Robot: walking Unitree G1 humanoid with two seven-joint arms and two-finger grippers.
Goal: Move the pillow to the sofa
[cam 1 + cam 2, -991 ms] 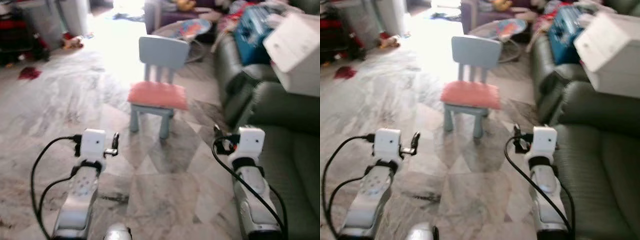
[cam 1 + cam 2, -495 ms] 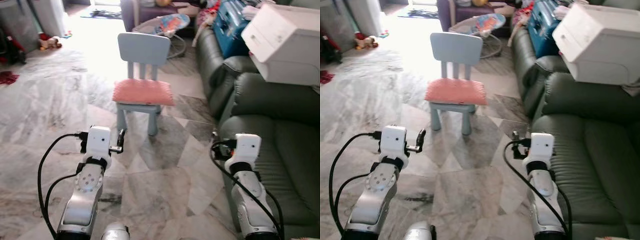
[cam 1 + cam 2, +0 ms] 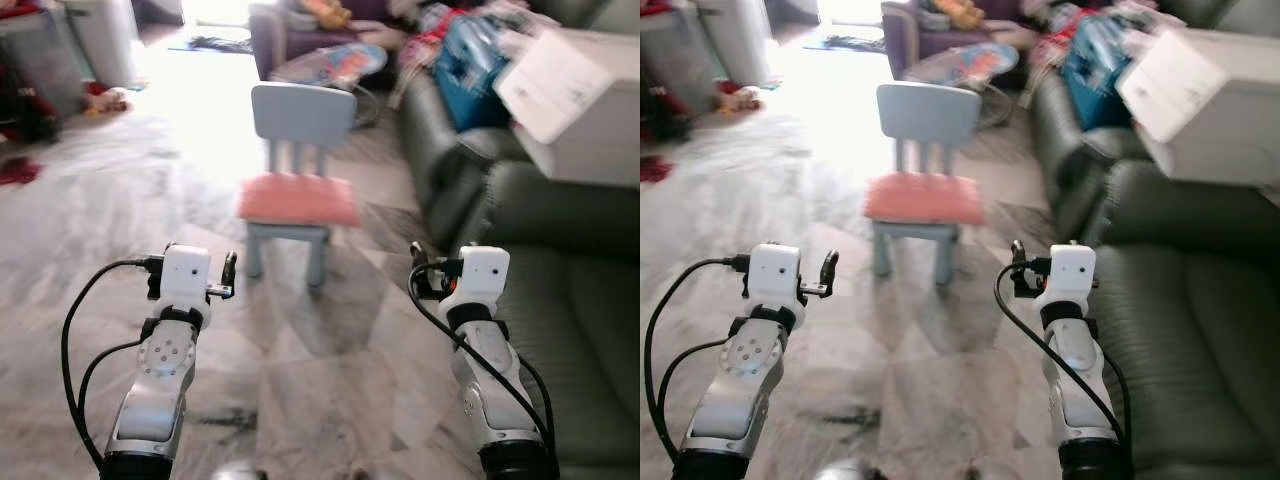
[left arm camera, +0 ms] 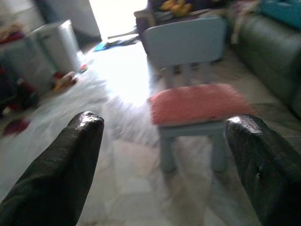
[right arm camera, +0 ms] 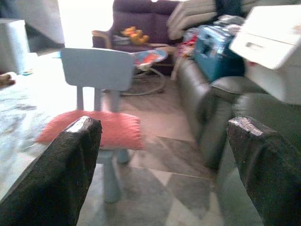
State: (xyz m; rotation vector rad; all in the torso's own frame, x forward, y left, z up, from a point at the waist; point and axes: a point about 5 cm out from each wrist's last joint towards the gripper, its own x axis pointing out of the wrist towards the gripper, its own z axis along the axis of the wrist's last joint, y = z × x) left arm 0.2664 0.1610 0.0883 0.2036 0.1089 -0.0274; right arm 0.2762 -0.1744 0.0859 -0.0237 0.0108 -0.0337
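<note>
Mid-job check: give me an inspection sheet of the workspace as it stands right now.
Surface: marble floor, bare ahead of the robot.
Job's things: pink pillow lying on the light blue child's chair; dark green sofa on the right.
Clutter: white box and blue case on the sofa.
Grippers: left gripper and right gripper open, empty, raised toward the chair.
Cables: black cables loop beside both wrists.
Surroundings: baby bouncer, purple armchair behind.

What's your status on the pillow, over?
Left hand and right hand both open, empty, raised ahead. Pink pillow on small blue chair, untouched. Dark sofa to the right. Bare floor between hands and chair.
</note>
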